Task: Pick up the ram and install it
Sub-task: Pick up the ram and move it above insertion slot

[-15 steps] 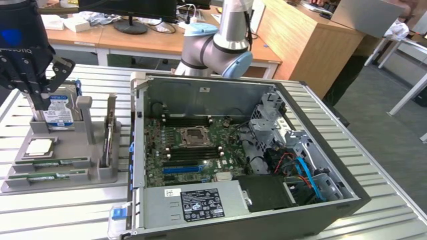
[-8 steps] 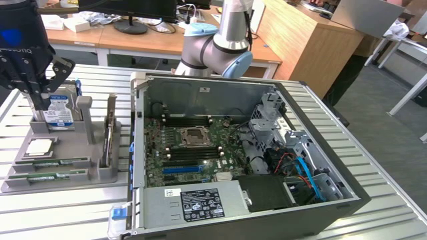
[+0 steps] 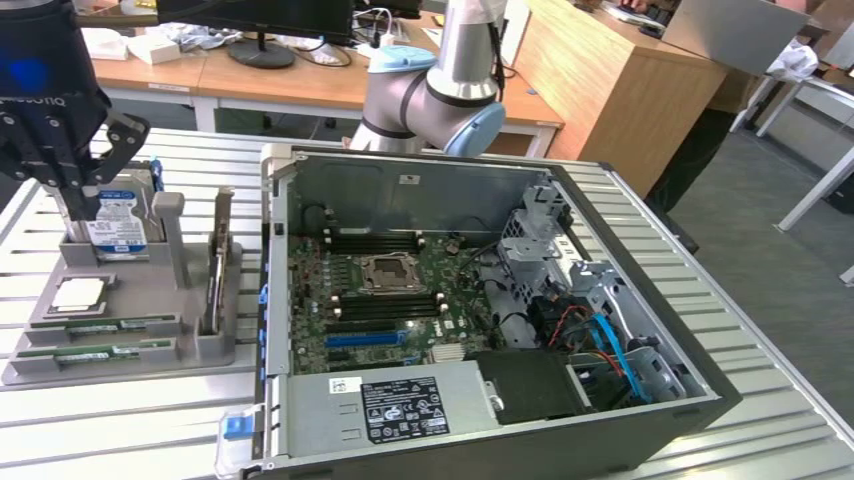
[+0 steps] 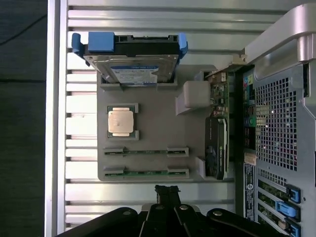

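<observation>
Table: slatted silver metal table (image 3: 120, 420) carrying everything in the scene
Computer case: open dark tower case (image 3: 400, 190) lying on its side, from the centre to 4 o'clock of the exterior view; a green motherboard (image 3: 387, 300) is bare inside
Arm: grey and pale blue robot arm (image 3: 441, 90) at 12 o'clock, behind the case
Holder: flat grey plastic holder tray (image 3: 187, 350) (image 4: 158, 123) at 9 o'clock of the case, just beside it
Gripper: black gripper (image 3: 83, 205) (image 4: 167, 189) at 10 o'clock of the exterior view, hanging above the holder tray with its fingers pressed together and nothing between them
Hard drive: silver-and-blue boxy hard drive (image 3: 118, 225) (image 4: 133, 59) standing on edge at the holder tray's far end, behind the gripper's fingers in the exterior view
Processor: square silver processor chip (image 3: 78, 293) (image 4: 122, 122) lying flat in its pocket, at 6 o'clock of the hard drive
Upper ram: long thin green ram stick (image 3: 100, 325) (image 4: 145, 152) on edge in its slot, at 6 o'clock of the processor chip
Lower ram: matching second green ram stick (image 3: 94, 353) (image 4: 145, 172) in the next slot, parallel, at the holder tray's near edge; neither stick is touched
</observation>
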Robot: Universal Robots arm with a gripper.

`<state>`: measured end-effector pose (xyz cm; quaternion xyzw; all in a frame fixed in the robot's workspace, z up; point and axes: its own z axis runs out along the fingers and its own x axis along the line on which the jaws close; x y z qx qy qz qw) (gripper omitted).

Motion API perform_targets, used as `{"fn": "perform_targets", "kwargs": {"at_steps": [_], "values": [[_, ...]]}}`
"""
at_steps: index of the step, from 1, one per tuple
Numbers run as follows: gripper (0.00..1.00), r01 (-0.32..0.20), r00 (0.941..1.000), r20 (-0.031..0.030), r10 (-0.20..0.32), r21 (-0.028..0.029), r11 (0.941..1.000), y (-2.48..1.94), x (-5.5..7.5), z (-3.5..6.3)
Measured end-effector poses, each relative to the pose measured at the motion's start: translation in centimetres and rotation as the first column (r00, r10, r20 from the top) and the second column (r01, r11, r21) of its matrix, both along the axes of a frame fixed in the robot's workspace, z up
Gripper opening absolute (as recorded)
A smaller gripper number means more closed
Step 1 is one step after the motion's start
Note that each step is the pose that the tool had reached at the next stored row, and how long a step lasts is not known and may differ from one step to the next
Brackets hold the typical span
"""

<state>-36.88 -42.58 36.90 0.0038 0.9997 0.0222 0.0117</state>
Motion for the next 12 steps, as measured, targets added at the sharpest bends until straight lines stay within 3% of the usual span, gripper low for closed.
{"fn": "perform_targets", "kwargs": {"at_steps": [6, 12], "values": [[0.10, -0.089, 0.9960, 0.0001, 0.089, 0.0000, 0.9960, 0.00, 0.00, 0.00], [0.10, -0.195, 0.9808, 0.0001, 0.195, -0.0001, 0.9808, 0.00, 0.00, 0.00]]}}
